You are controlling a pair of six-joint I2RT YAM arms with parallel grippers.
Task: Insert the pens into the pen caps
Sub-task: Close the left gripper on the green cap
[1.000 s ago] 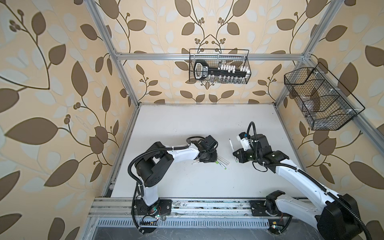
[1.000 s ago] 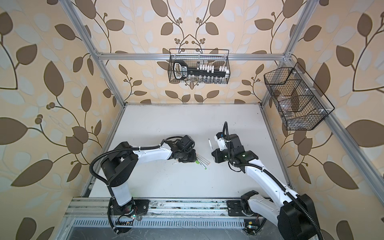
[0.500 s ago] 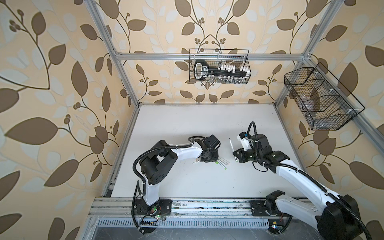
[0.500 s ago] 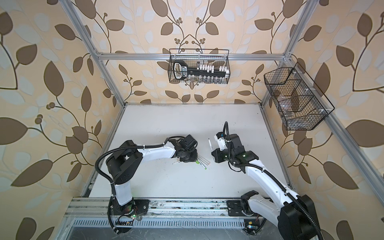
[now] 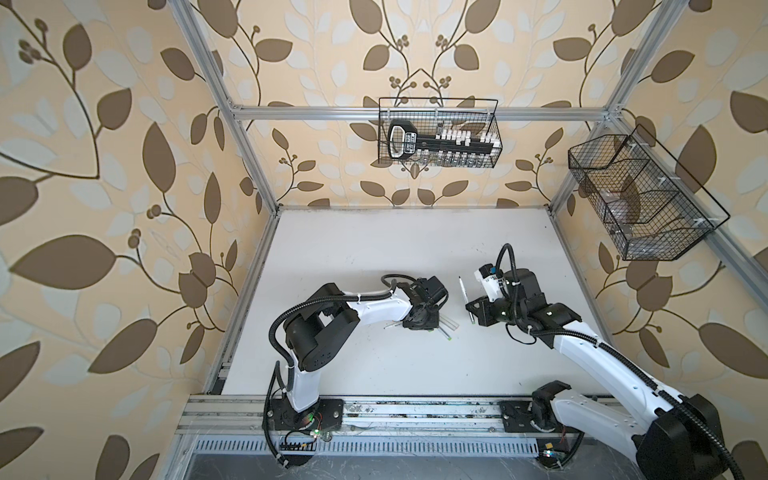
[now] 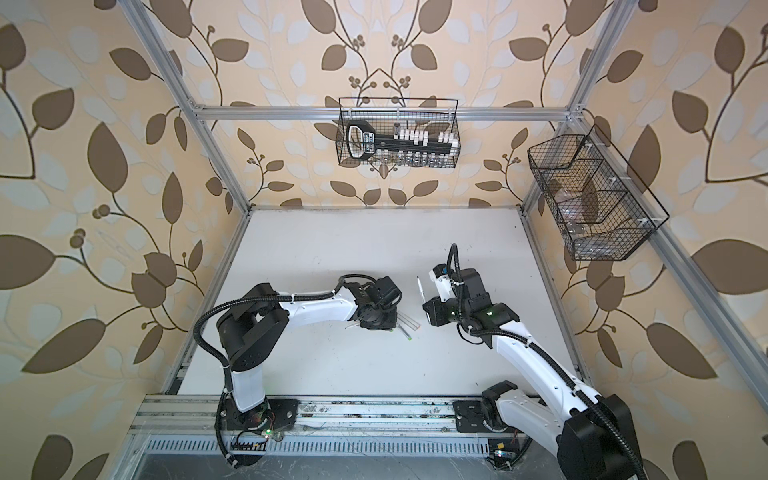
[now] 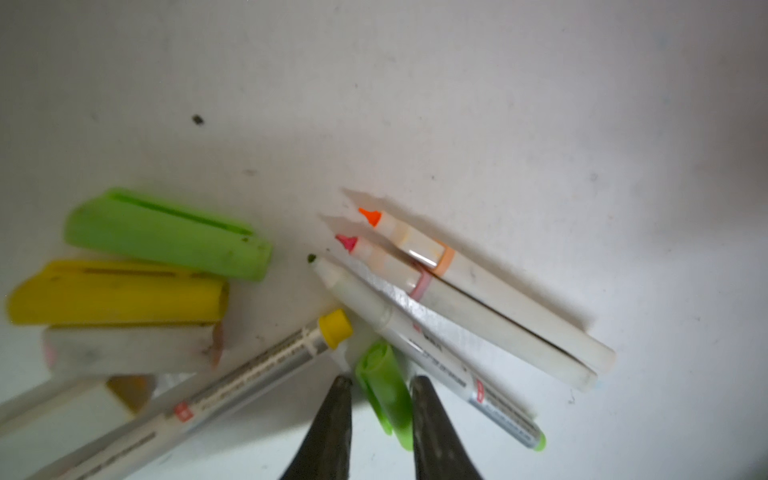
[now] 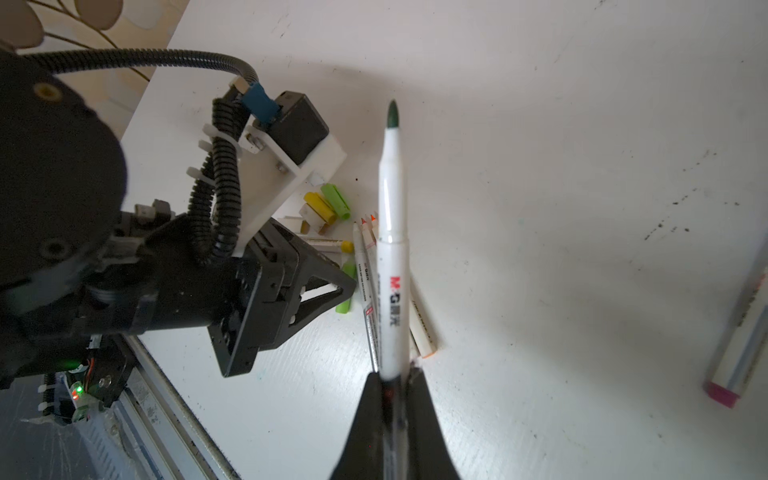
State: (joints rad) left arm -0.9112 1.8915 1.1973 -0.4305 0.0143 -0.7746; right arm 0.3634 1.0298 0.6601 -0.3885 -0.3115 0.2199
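Observation:
My left gripper (image 7: 380, 380) is low over the pile and has closed in on a small green pen cap (image 7: 386, 399) lying on the table, a finger on each side. Around it lie a larger green cap (image 7: 166, 235), a yellow cap (image 7: 116, 297), a whitish cap (image 7: 129, 349) and several pens: an orange-tipped pen (image 7: 498, 291), a pink-tipped pen (image 7: 478, 320), a yellow-ended pen (image 7: 249, 374). My right gripper (image 8: 392, 376) is shut on a white pen (image 8: 390, 249) with a dark green tip, held above the table to the right of the pile (image 5: 465, 297).
A pink-ended marker (image 8: 744, 345) lies apart from the pile, seen only in the right wrist view. Wire baskets hang on the back wall (image 5: 438, 133) and the right wall (image 5: 640, 199). The arms' base rail (image 5: 374, 411) runs along the table's front edge.
The left arm's elbow has swung a little to the right while its gripper stayed over the pile and its jaws drew in. The right arm and its pen have not moved.

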